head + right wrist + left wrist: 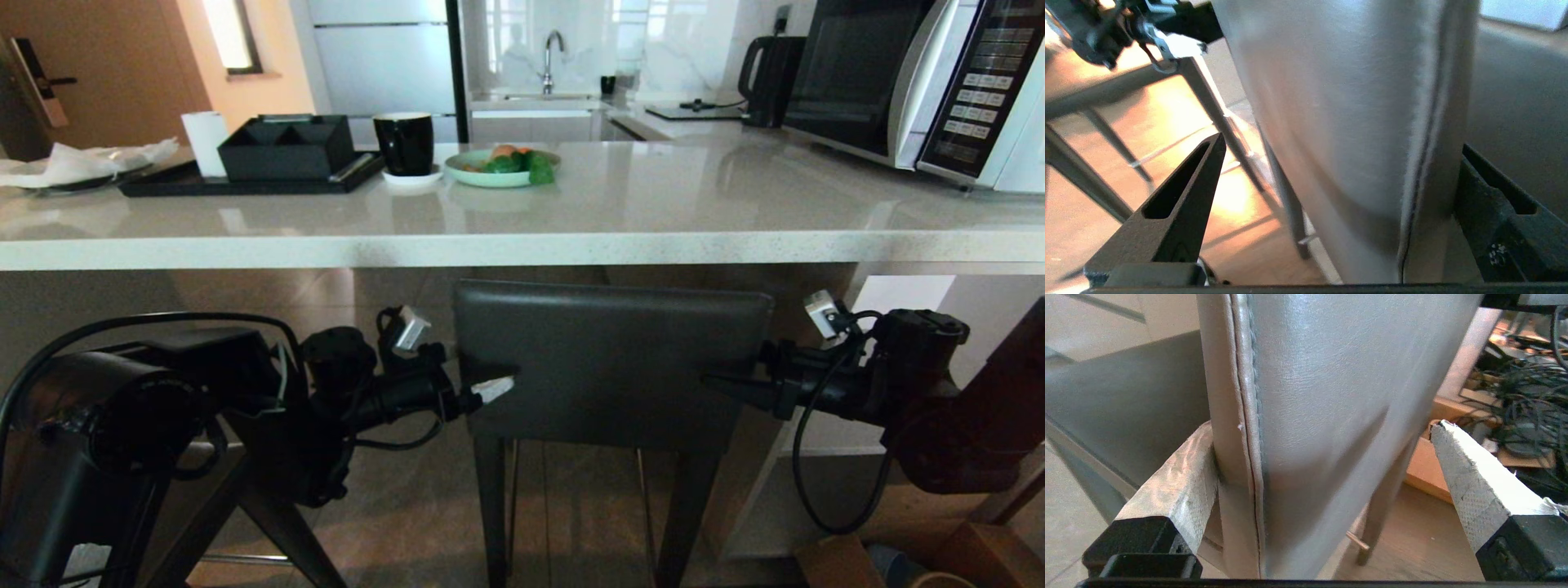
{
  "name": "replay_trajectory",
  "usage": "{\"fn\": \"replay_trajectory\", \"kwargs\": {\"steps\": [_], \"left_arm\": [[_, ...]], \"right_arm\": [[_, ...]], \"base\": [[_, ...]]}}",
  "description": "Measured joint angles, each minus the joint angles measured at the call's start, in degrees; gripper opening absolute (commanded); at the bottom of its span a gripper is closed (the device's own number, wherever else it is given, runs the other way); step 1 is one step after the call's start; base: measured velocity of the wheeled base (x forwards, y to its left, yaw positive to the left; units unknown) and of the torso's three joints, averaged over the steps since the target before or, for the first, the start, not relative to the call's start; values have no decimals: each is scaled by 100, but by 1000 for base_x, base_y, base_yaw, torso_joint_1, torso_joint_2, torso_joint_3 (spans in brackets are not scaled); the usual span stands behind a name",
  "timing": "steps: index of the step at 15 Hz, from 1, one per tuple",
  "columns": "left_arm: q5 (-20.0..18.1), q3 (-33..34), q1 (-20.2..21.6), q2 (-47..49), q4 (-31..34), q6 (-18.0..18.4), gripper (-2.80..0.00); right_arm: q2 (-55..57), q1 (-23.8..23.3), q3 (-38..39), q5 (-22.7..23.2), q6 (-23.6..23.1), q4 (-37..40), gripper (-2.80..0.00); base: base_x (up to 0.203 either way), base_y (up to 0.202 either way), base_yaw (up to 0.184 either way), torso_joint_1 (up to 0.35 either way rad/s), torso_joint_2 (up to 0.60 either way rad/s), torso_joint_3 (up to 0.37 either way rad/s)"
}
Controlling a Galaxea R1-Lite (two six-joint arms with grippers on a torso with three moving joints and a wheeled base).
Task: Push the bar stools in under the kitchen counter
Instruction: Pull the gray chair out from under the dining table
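One bar stool (612, 359) stands in front of me, its dark grey leather backrest just below the edge of the kitchen counter (522, 245). My left gripper (494, 385) is open and straddles the backrest's left edge (1306, 396). One padded finger (1180, 477) touches the leather; the other (1470, 477) stands clear in front of it. My right gripper (727, 382) is open across the right edge (1355, 102), with one black finger (1180, 196) clear of the leather. Dark legs of a second stool (277, 531) show at lower left, its seat hidden by my left arm.
On the counter are a microwave (922, 82), a kettle (767, 69), a plate of vegetables (506, 167), a black mug (404, 143) and a black tray (245, 175). A white panel (816, 457) stands right of the stool, with cardboard boxes (939, 555) on the floor.
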Motion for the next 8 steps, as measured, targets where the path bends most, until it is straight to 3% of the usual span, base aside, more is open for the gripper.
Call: {"fn": "replay_trajectory", "kwargs": {"steps": [4, 8], "left_arm": [[743, -153, 25, 271, 5, 388, 0], [772, -266, 46, 415, -7, 406, 0]], "right_arm": [[183, 23, -57, -17, 31, -9, 0], [378, 26, -76, -59, 2, -52, 0]], "base": [[0, 0, 0, 0, 0, 0], [0, 0, 0, 0, 0, 0]]}}
